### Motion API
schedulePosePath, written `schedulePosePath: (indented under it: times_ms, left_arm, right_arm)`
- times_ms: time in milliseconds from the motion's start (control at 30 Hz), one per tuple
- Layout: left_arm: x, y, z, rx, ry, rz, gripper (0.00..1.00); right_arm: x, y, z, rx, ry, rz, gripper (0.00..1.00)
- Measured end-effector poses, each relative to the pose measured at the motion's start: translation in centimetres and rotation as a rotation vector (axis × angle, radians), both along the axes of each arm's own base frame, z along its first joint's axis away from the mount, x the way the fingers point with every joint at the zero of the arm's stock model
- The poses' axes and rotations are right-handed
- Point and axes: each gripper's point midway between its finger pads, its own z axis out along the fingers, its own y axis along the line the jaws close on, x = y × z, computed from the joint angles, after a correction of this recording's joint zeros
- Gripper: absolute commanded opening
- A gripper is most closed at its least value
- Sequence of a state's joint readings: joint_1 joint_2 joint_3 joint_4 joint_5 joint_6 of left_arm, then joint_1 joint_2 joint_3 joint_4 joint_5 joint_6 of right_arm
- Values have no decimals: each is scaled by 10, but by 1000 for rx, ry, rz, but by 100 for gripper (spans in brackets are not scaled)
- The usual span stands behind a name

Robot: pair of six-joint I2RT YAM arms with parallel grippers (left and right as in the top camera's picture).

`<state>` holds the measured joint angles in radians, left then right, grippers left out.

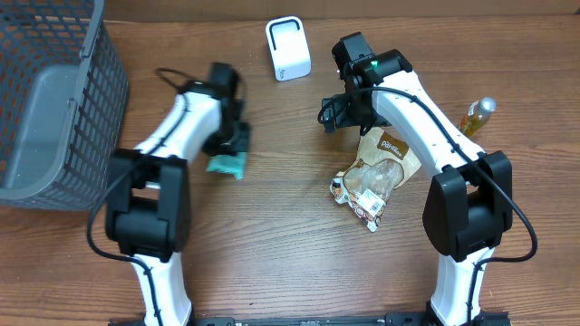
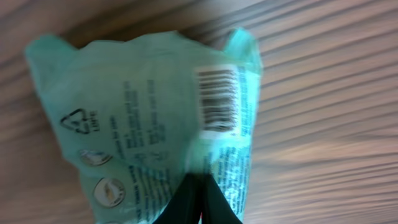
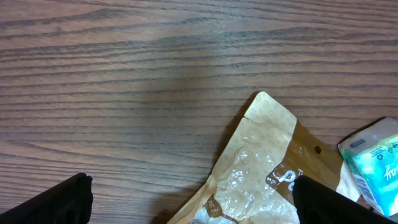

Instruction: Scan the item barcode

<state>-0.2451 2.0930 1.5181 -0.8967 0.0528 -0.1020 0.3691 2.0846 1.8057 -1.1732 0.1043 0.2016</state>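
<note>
My left gripper [image 1: 233, 145] pinches the crumpled mint-green plastic packet [image 1: 226, 167] left of the white upright scanner [image 1: 288, 48]; my right gripper [image 1: 337, 112] hangs spread beyond it.

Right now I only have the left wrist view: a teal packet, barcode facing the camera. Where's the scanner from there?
Observer: The white scanner stands at the far side of the table, beyond the left tool and its teal packet, a little to the right.
Operator: Anything lying between them?
Observer: Nothing I can see. The brown snack bag lies further right, away from that path.
Operator: Is the right tool busy?
Observer: No. The right tool hangs over the top edge of that bag, jaws wide open and holding nothing.
</note>
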Motion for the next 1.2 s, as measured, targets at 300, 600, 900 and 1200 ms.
schedulePosePath:
  times_ms: [300,600,900,1200]
  left_arm:
    - [-11,-72,14,-58,19,-105,9]
    - [-21,-67,36,-62,102,36,4]
    - [-48,-36,5,84,176,56,4]
    - [15,20,11,292,-92,145,4]
  right_arm:
    - [0,0,0,0,0,0,100]
    - [0,0,0,-1,0,0,100]
    - [0,0,0,0,0,0,100]
    - [0,0,0,-1,0,0,100]
